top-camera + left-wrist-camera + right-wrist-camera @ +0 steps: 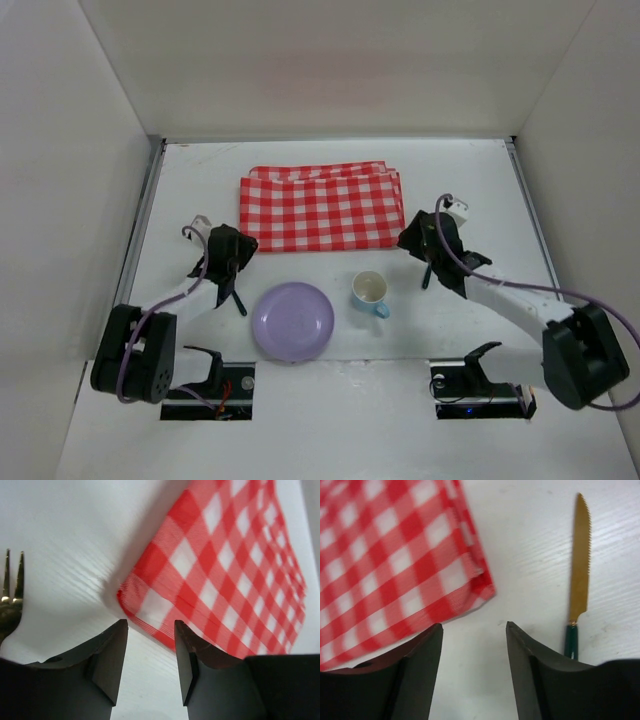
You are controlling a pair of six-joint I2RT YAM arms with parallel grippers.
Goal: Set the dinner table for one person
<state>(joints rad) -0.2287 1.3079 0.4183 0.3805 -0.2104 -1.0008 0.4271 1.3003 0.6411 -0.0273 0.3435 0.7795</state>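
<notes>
The bench lies white under both hands and carries everything. On its far half is the red-and-white checked cloth, folded flat. Its two near corners each lie just ahead of a hand.

The left hand is open with nothing between its fingers, and the cloth's near left corner sits just beyond the gap. The right hand is also open and empty. The near right corner lies just ahead of it and slightly toward its right finger.

A gold fork lies off the left hand's left side, only its tines showing. A gold knife with a dark green handle lies off the right hand's right side, its blade pointing away from the hand. Behind the hands and between the two arms sit a lilac plate and a pale cup with a blue handle, near each other but not touching.

I judge the step in hand to be taking up the cloth by its near corners, to spread or shift it. The next move calls for each hand to drop onto its corner and pinch the thin fabric off the bench, both together so the cloth does not skew.

Count: one bench, one cloth (probably a single folded piece, though the layered edge could be several), one plate, one cup, one fork, one knife, two hands.
</notes>
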